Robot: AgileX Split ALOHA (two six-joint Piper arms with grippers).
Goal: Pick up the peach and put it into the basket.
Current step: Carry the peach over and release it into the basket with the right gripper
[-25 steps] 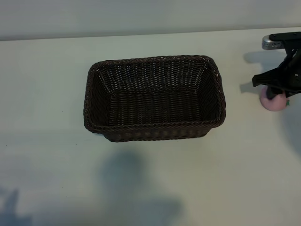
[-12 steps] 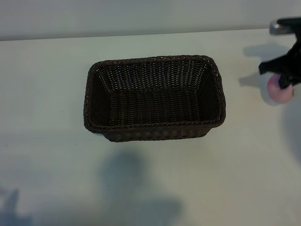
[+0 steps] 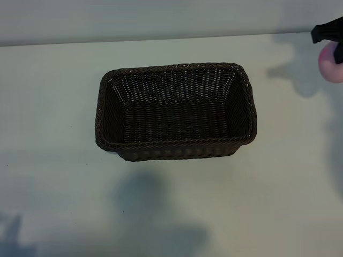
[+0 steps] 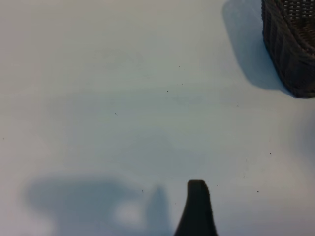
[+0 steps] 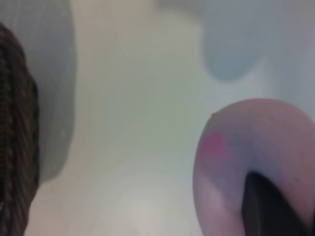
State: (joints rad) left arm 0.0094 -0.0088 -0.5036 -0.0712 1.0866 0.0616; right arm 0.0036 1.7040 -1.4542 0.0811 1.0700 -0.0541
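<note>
Spanning the frame: a pale table (image 3: pixel 53 107) fills the exterior view below a lighter band along the top edge, with soft shadows in the lower left and lower centre.
Basket: the dark brown woven basket (image 3: pixel 174 110) sits at the centre of the exterior view, long side running left to right, braided rim up, nothing inside. One corner of it shows at the upper right of the left wrist view (image 4: pixel 291 44), and its side wall runs down the left edge of the right wrist view (image 5: pixel 15 132).
Right gripper: the right gripper (image 3: pixel 333 40) is cut off by the right edge at the upper right of the exterior view, well apart from the basket; its dark fingers (image 5: pixel 266 206) are clamped on the fruit.
Peach: the peach (image 3: pixel 331 63), a pale pink ball, hangs in that grip off the table, its shadow falling on the surface to its left. It fills the lower right of the right wrist view (image 5: pixel 236 162).
Left gripper: only one dark fingertip (image 4: pixel 197 209) shows at the bottom centre of the left wrist view, over bare table away from the basket; its jaws stand wide apart, holding nothing.
</note>
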